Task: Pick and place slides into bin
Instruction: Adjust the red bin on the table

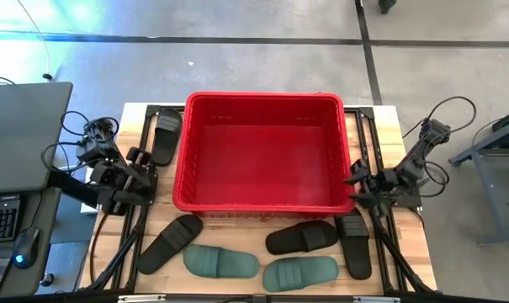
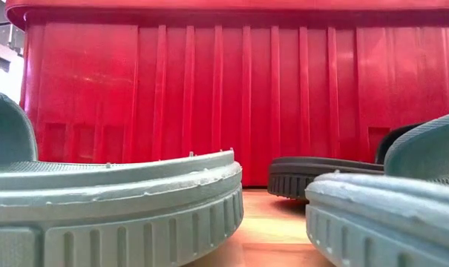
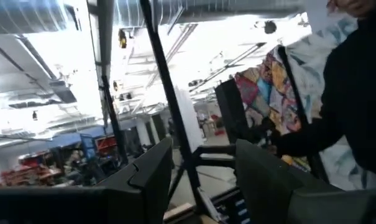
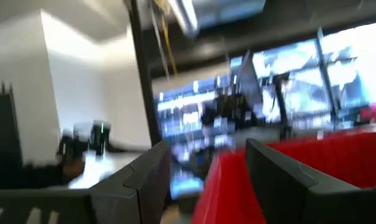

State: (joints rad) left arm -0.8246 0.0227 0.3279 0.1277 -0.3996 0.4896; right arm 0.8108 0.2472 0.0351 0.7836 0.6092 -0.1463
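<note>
The left gripper (image 3: 197,186) has its fingers (image 3: 147,180) spread apart with nothing between them; in the left wrist view they point up into the room, where a person's dark sleeve (image 3: 343,106) shows beyond them. Seen from above, this left gripper (image 1: 145,172) hangs at the left edge of the desk (image 1: 405,244), just beside the bin's left wall. The right gripper (image 4: 203,180) is likewise released, its fingers (image 4: 144,177) parted and empty, with the red bin (image 4: 287,180) rising just past them. From above, the right gripper (image 1: 359,181) sits at the bin's right wall, near its near right corner. The bin (image 1: 262,202) stands in the middle of the desk toward the far side, and no slide shows inside it. One black slide (image 1: 166,135) lies on the desk left of the bin, close to its far left corner. The other five lie on the near side of the bin: a black slide (image 1: 170,242) at the left, a green slide (image 1: 220,263) right of it, a second green slide (image 1: 300,272) further right, a black slide (image 1: 302,237) between that one and the bin, and a black slide (image 1: 353,244) lengthwise at the right. In the low view the two green slides (image 2: 113,208) (image 2: 387,208) fill the foreground, with a black slide (image 2: 320,174) behind them against the bin's ribbed wall (image 2: 209,96).
</note>
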